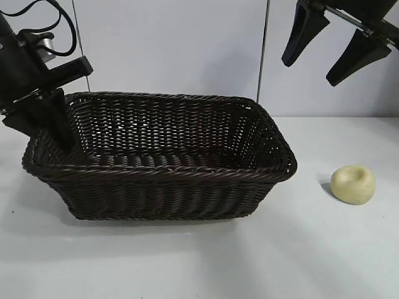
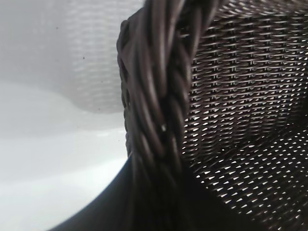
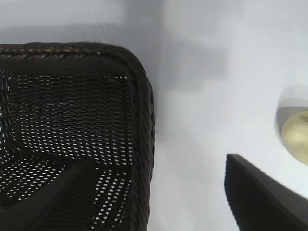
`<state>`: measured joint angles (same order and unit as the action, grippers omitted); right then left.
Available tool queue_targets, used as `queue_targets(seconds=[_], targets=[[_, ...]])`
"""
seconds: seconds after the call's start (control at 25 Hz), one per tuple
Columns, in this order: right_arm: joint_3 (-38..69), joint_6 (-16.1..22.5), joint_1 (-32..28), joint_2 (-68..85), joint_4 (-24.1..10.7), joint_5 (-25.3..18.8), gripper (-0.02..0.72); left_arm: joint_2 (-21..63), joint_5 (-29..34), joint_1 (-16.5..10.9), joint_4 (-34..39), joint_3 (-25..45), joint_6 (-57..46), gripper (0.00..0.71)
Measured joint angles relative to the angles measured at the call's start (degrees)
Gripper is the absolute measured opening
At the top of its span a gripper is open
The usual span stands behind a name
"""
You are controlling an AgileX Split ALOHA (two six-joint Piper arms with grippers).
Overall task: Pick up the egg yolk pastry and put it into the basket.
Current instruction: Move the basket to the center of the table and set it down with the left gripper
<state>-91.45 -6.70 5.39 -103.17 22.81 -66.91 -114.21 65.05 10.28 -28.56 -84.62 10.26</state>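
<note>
The egg yolk pastry (image 1: 353,184), a pale yellow bun with a dimple on top, lies on the white table to the right of the basket; it also shows at the edge of the right wrist view (image 3: 296,134). The dark brown wicker basket (image 1: 168,171) stands in the middle, with nothing in it. My left gripper (image 1: 51,132) is shut on the basket's left braided rim (image 2: 159,96), which runs between its jaws. High at the back right, above the gap between basket and pastry, my right gripper (image 1: 310,72) hangs open and holds nothing (image 3: 159,161).
The white table top (image 1: 324,249) stretches in front of and to the right of the basket. A pale wall (image 1: 187,43) closes the back. The basket's right rim (image 3: 144,106) lies below one right finger.
</note>
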Motion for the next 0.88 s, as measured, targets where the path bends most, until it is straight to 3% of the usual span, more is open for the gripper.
queue_targets(seconds=[0.64, 0.72, 0.84, 0.88], targets=[[0.00, 0.00, 0.00, 0.00, 0.00, 0.00, 0.540, -5.26, -3.22, 0.00, -0.21, -1.12, 0.72, 0.106], [0.00, 0.00, 0.00, 0.00, 0.00, 0.00, 0.540, -5.26, -3.32, 0.00, -0.76, -1.12, 0.72, 0.176], [0.00, 0.00, 0.00, 0.00, 0.00, 0.00, 0.540, -5.26, -3.32, 0.00, -1.16, -1.31, 0.76, 0.389], [0.00, 0.00, 0.00, 0.00, 0.00, 0.00, 0.540, -5.26, -3.32, 0.00, -1.21, -1.39, 0.76, 0.428]])
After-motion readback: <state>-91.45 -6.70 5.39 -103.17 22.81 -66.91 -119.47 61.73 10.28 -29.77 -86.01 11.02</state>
